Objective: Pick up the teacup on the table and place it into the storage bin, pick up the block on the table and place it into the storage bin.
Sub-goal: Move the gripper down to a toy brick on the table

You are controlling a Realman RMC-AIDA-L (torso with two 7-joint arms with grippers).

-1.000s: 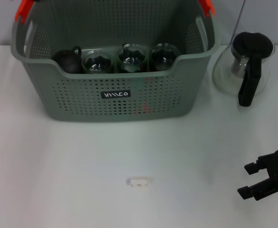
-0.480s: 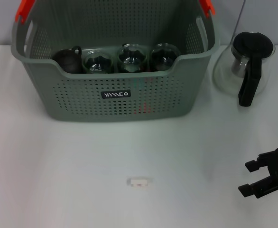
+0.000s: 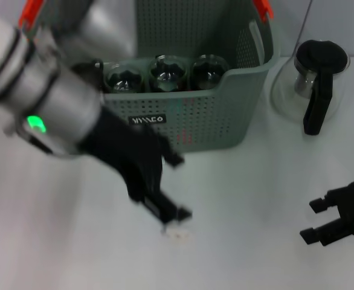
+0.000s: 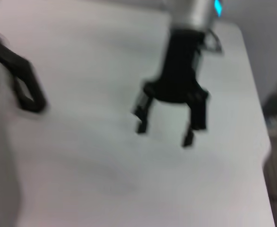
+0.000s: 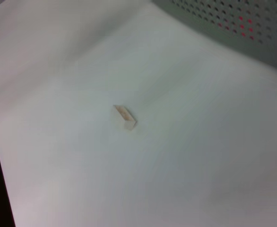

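Observation:
The grey-green perforated storage bin (image 3: 225, 115) stands at the back of the white table, and its wall also shows in the right wrist view (image 5: 233, 19). Three glass teacups (image 3: 168, 74) stand in a row inside it. No teacup shows on the table. The block (image 3: 178, 232), small and white, lies on the table in front of the bin and also shows in the right wrist view (image 5: 125, 117). My left gripper (image 3: 177, 187) is open and empty, well above and behind the block. My right gripper (image 3: 310, 220) is open and empty at the front right, and it also shows in the left wrist view (image 4: 164, 135).
A glass pot (image 3: 315, 84) with a black lid and handle stands at the back right beside the bin. My left arm (image 3: 50, 103) crosses the bin's left half and hides what lies there. The table's right edge (image 4: 254, 94) shows in the left wrist view.
My left arm has swung in from the upper left, bringing its open gripper down over the block. The right gripper has barely moved. The block has not moved.

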